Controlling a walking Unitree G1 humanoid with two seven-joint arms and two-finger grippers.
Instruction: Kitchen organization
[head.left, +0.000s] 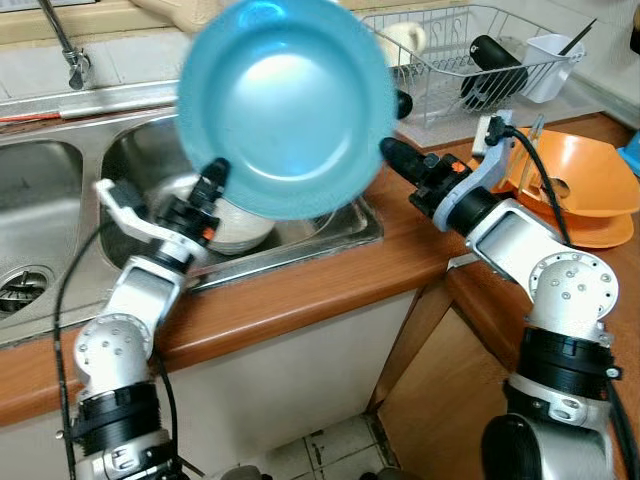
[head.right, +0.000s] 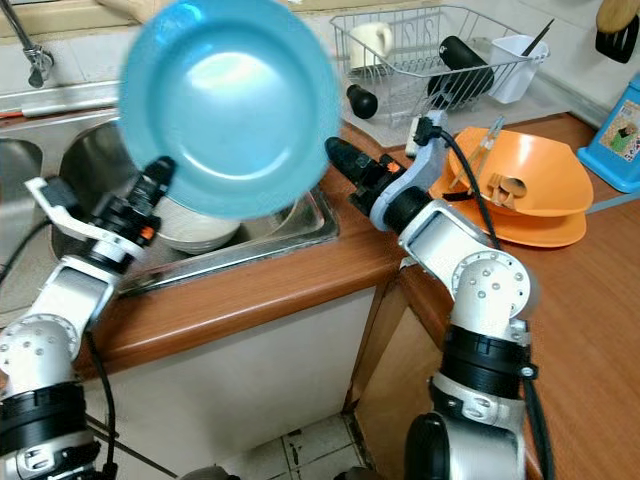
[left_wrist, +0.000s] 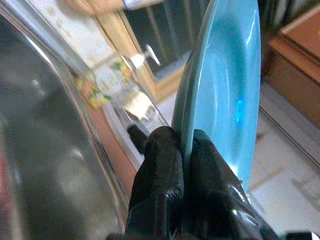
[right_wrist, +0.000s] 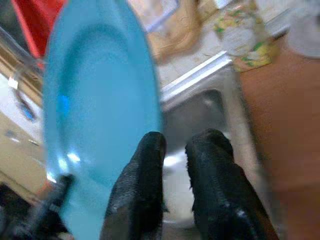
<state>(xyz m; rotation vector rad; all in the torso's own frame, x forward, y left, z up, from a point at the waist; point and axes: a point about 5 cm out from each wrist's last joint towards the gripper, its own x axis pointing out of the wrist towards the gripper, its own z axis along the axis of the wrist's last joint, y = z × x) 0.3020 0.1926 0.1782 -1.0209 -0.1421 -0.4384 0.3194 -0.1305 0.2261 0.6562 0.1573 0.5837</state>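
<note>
A round blue plate (head.left: 285, 105) is held up on edge above the right sink basin (head.left: 362, 236), its hollow face toward me. My left gripper (head.left: 215, 172) is shut on the plate's lower left rim; in the left wrist view the two fingers (left_wrist: 160, 165) pinch the thin rim of the plate (left_wrist: 225, 90). My right gripper (head.left: 388, 150) sits just beside the plate's right edge over the wooden counter, fingers close together with nothing between them. In the right wrist view that gripper (right_wrist: 177, 141) points past the plate (right_wrist: 95, 115). A white bowl (head.left: 235, 228) lies in the basin below.
A wire dish rack (head.left: 470, 60) with a mug, a dark bottle and a white cup stands at the back right. An orange bowl on an orange plate rests on the right counter, a blue box (head.right: 620, 125) beyond them. The faucet (head.left: 70, 55) rises at the back left.
</note>
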